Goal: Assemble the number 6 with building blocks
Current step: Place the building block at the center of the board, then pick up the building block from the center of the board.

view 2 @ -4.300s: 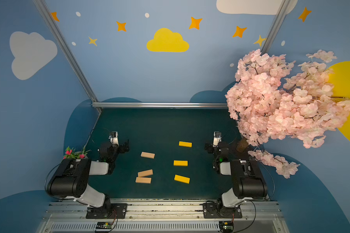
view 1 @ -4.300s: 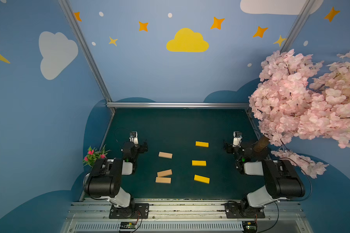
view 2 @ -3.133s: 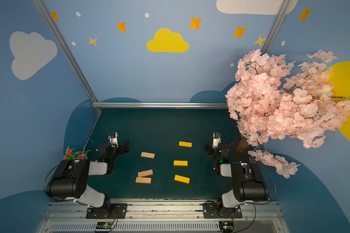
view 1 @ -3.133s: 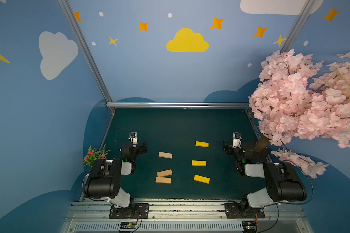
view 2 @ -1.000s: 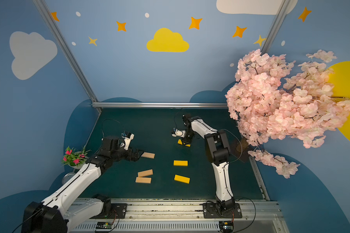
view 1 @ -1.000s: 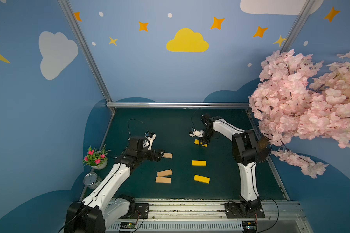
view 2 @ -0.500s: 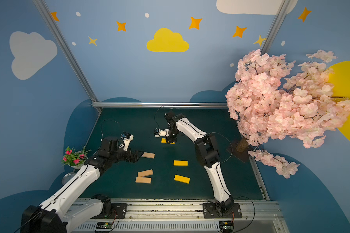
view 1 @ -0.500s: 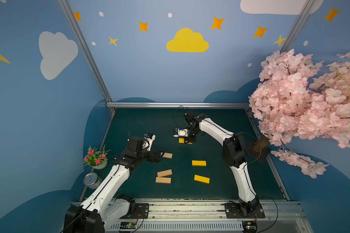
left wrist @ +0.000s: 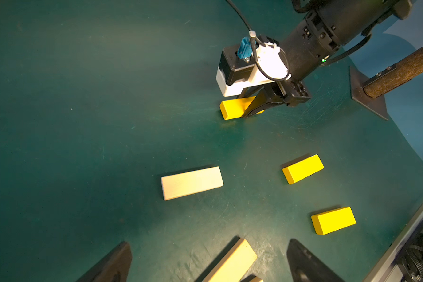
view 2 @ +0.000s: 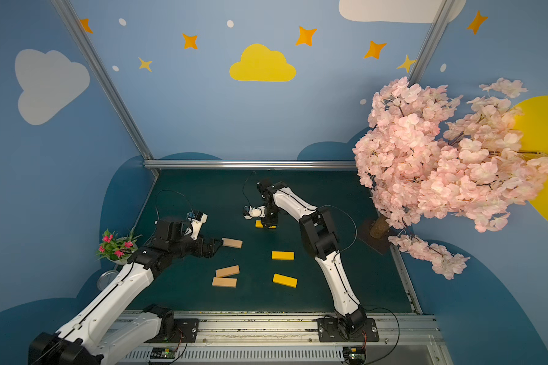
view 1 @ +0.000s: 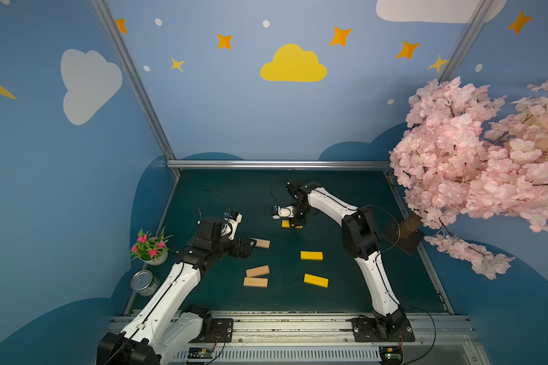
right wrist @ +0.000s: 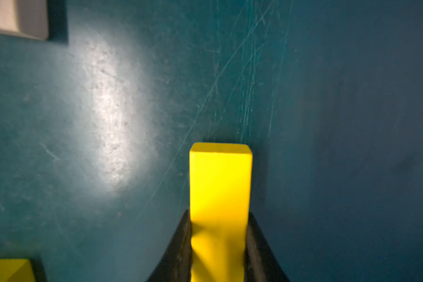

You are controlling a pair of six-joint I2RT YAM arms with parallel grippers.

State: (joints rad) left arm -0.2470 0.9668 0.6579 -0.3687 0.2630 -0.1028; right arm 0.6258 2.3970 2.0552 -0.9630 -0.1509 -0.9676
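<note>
Six building blocks lie apart on the green mat, and the number 6 is not in view. My right gripper (view 1: 295,225) (right wrist: 219,213) is shut on a yellow block (view 1: 285,223) (right wrist: 220,175) that rests on the mat at the middle back, its fingers (right wrist: 181,244) pressed against both long sides. Two more yellow blocks (view 1: 311,255) (view 1: 315,280) lie nearer the front. Three tan blocks (view 1: 262,243) (view 1: 257,270) (view 1: 255,282) lie to the left. My left gripper (view 1: 250,245) (left wrist: 208,241) hangs wide open over them, touching none. The end of one tan block (left wrist: 230,263) shows between its fingers.
A pot of pink flowers (view 1: 149,248) and a tin can (view 1: 143,282) stand off the mat's left edge. A pink blossom tree (view 1: 487,164) on a dark base (view 1: 402,235) overhangs the right side. A metal rail (view 1: 279,164) bounds the back.
My right arm has carried the yellow block leftward to the middle back of the mat and brought it down there. The left arm has hardly moved and stays open.
</note>
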